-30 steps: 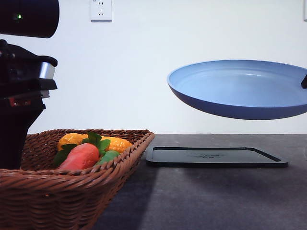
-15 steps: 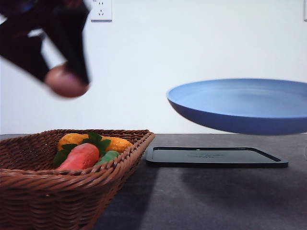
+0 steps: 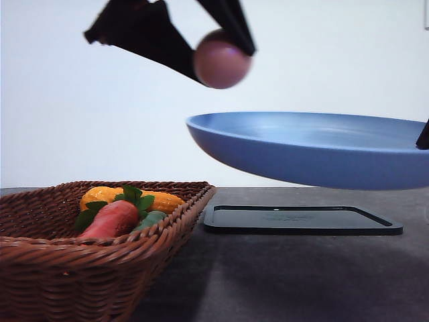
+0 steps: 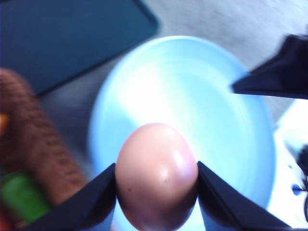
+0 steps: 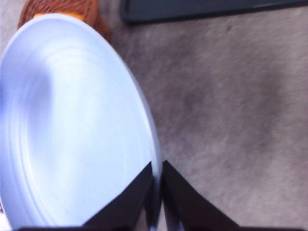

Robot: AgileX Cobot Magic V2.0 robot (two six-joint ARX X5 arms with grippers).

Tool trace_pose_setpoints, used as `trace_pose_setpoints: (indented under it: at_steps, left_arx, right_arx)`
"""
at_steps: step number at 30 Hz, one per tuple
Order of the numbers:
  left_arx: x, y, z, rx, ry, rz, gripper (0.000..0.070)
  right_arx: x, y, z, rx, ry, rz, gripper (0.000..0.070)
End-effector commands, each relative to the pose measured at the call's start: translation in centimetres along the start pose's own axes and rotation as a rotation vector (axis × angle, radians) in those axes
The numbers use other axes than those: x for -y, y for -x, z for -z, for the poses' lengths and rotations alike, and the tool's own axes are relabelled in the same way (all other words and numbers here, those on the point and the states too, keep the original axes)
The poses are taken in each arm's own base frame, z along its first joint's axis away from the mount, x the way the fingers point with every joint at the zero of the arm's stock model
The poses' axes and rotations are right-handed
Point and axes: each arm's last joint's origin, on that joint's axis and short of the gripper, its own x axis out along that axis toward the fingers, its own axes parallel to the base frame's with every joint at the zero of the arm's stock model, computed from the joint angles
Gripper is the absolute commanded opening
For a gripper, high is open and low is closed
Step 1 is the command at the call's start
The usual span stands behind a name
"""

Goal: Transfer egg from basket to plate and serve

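My left gripper (image 3: 221, 50) is shut on the brownish-pink egg (image 3: 222, 62), holding it in the air just above the left rim of the light blue plate (image 3: 315, 144). In the left wrist view the egg (image 4: 156, 174) sits squeezed between both black fingers (image 4: 91, 202), with the plate (image 4: 192, 101) spread out below it. My right gripper (image 5: 158, 192) pinches the plate's rim (image 5: 153, 159) and holds the plate (image 5: 72, 125) up off the table. The wicker basket (image 3: 80, 268) stands at the front left.
In the basket lie a red-orange leafy vegetable (image 3: 114, 218) and yellow corn (image 3: 157, 200). A flat black tray (image 3: 301, 219) rests on the dark table (image 3: 288, 282) under the raised plate. A white wall stands behind.
My left gripper has carried the egg up out of the basket and to the right, over the plate's edge. The plate has shifted left and lower.
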Motion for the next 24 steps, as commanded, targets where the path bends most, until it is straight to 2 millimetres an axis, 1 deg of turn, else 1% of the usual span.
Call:
trace_pose_setpoints:
  at_steps: [1, 5, 10, 13, 16, 18, 22, 24]
  left_arx:
    - [0.8, -0.8, -0.2, -0.003, -0.009, 0.020, 0.0148]
    - [1.1, -2.4, 0.3, -0.048, -0.020, 0.019, 0.0148]
    - [0.9, -4.2, 0.9, -0.109, -0.018, -0.001, 0.0150]
    - [0.8, -4.8, 1.1, -0.131, -0.016, -0.010, 0.0156]
    - [0.8, -4.9, 1.2, -0.133, -0.017, -0.009, 0.0170]
    - [1.0, -4.9, 1.2, -0.132, -0.021, -0.005, 0.0239]
    - [1.0, -4.9, 1.1, -0.124, -0.021, -0.001, 0.0411]
    - [1.1, -4.8, 1.0, -0.121, -0.016, 0.000, 0.0449]
  right_arx:
    - [-0.5, 0.0, -0.3, 0.000, -0.002, -0.021, 0.0000]
    - [-0.8, -0.2, -0.2, -0.016, -0.004, -0.030, 0.0000]
    - [-0.9, -0.3, 0.1, -0.036, -0.006, -0.033, 0.0000]
    - [-0.9, -0.3, 0.2, -0.048, -0.008, -0.031, 0.0000]
    - [-0.9, -0.3, 0.3, -0.057, -0.013, -0.028, 0.0000]
    - [-0.9, -0.3, 0.3, -0.060, -0.015, -0.024, 0.0000]
    - [-0.8, -0.3, 0.4, -0.070, -0.022, -0.020, 0.0000]
    - [-0.8, -0.3, 0.5, -0.079, -0.029, -0.017, 0.0000]
